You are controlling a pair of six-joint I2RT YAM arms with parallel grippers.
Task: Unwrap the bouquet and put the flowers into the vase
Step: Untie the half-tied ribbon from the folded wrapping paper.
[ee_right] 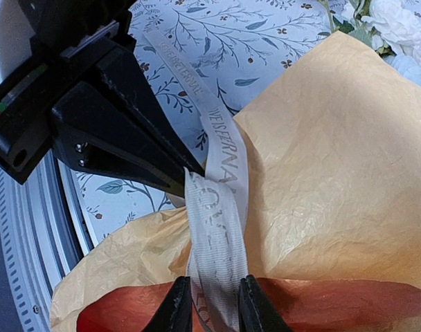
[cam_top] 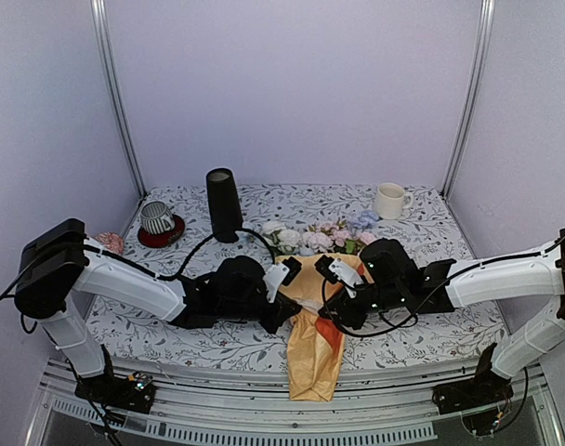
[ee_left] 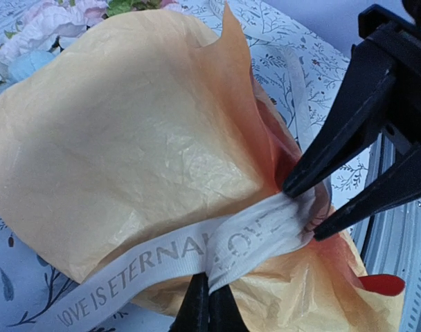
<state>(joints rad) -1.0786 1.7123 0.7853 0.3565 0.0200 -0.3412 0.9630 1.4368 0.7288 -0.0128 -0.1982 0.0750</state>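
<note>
Near edge of the table [cam_top: 431,344], centre: the bouquet [cam_top: 312,316] lies flat, narrow end hanging off toward us, flowers [cam_top: 320,237] pointing far. Both grippers are on the ribbon [ee_left: 162,259] at its waist. /kim

Grip states? /raj

left gripper [ee_left: 208,304]: fully closed, fingertips nipping one flat strand of ribbon. right gripper [ee_right: 214,304]: partly open, bunched ribbon between the fingers but not yet pinched, just beside the left's bite. /kim

Worry one then: if they pull apart on the wrong strands, the knot cinches instead of opening. Can you see which strand is a tail? /raj

Can't tell from either wrist view. Knot is hidden by the fingers. /kim

Worry two: nothing pins the paper. A pull toward us probably drags the whole cone, and with that end overhanging it could slide off the table. /raj

Agreed. Also the left's bite is at the very tips. Ribbon looks slick, so it likely slips out under load. The right's fingers sit right over the orange inner sheet [ee_right: 300,304], and a snag could tear it. /kim

Where's the vase [cam_top: 223,203]? /raj

Upright, far left, well apart from the bouquet, just right of the striped cup [cam_top: 156,216]. The left arm's cable [cam_top: 208,240] looks to pass just beside its base, so a big swing of that arm might tip it. /kim
</note>
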